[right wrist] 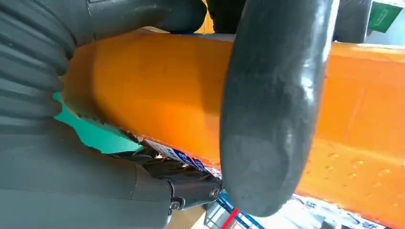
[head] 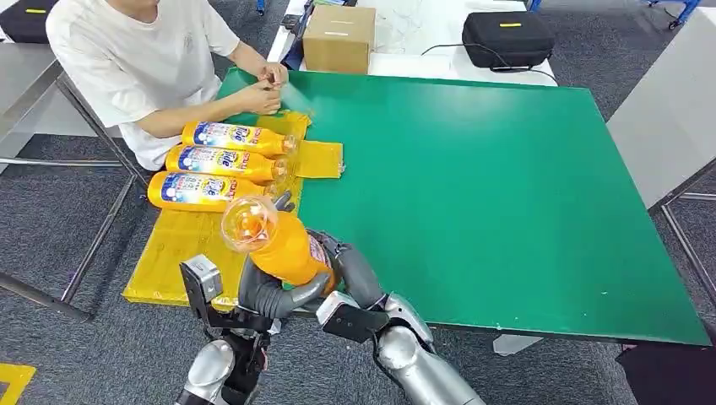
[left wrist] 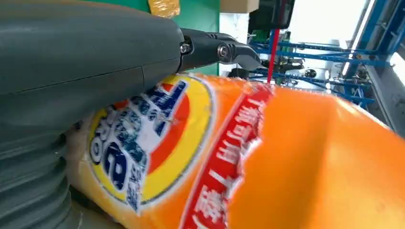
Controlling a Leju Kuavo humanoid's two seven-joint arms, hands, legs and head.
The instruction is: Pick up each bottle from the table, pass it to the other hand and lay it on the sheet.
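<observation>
Orange bottle (left wrist: 267, 167) gripped by left hand (left wrist: 95, 71), label w/ blue lettering on yellow disc pressed against grey thumb. Dark fingertip (left wrist: 234, 51) seen over bottle at 12 o'clock. Green table (left wrist: 200, 14) behind; blue metal racks (left wrist: 334, 62) blurred at 2 o'clock.

A person in a white T-shirt (head: 135, 59) sits at the far left corner of the green table (head: 490, 186), both of the person's hands (head: 266, 84) together over its edge. Beyond the green table stands a white surface (head: 397, 59) carrying a closed cardboard box (head: 339, 37) and a black zipped case (head: 508, 37) with a yellow tag — a dark cable (head: 456, 47) runs from near the case across the white top. A second black case (head: 27, 18) sits at the upper left. Grey carpet (head: 51, 228) covers the floor; metal frame legs (head: 93, 253) cross it at left. Blue metal racking (left wrist: 325, 57) shows in the left wrist view.
</observation>
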